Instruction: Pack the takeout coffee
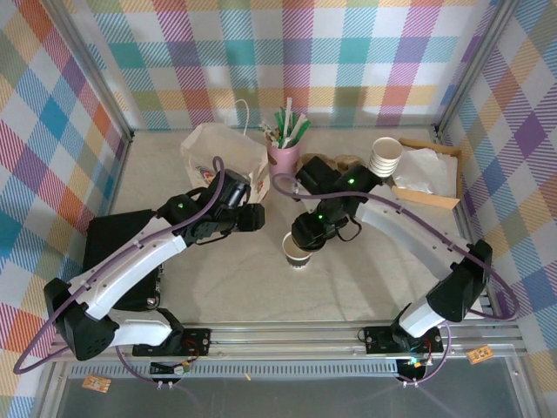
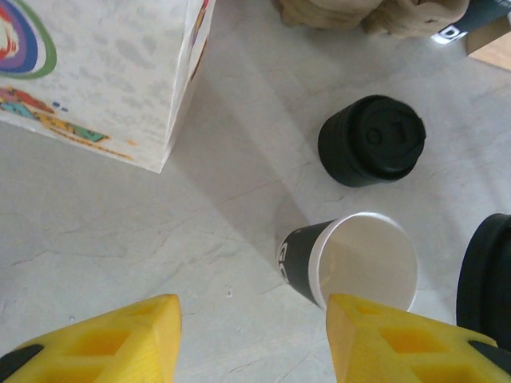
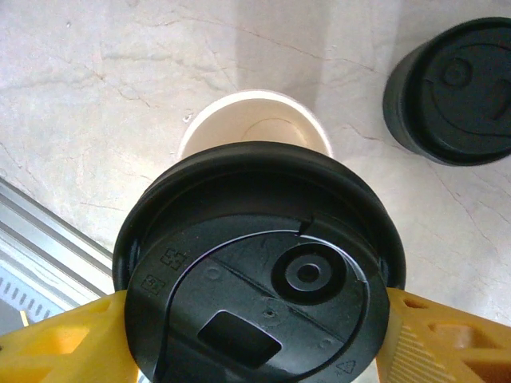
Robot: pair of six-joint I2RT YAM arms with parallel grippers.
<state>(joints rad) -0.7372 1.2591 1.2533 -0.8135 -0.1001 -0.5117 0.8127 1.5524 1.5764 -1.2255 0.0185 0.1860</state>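
In the middle of the desk (image 1: 218,287) the cup (image 1: 297,250) stands upright with its mouth open to the ceiling, so its long axis runs straight up and down. It's white inside, with a black band round the outside.

The right hand (image 3: 255,335) is clamped on the black lid (image 3: 263,271), 1 yellow finger on each side of the rim. It holds the lid flat, top side up, right over the cup's mouth. Can't tell if the lid touches the rim. The sip hole sits on the side nearest the wrist camera.

As for writing, the lid has small embossed marks: a little triangle, 2 square symbols and a round nub. None of it is readable. There's a white mark on the cup's band, but it's too cut off to make out. The paper bag (image 2: 104,72) has colourful rings and stripes printed on it, with no words I can read.

The left hand (image 2: 251,335) hangs just left of the cup, its yellow fingers (image 2: 120,343) half open with nothing between them. A squat black lid stack (image 2: 371,140) sits just beyond the cup.
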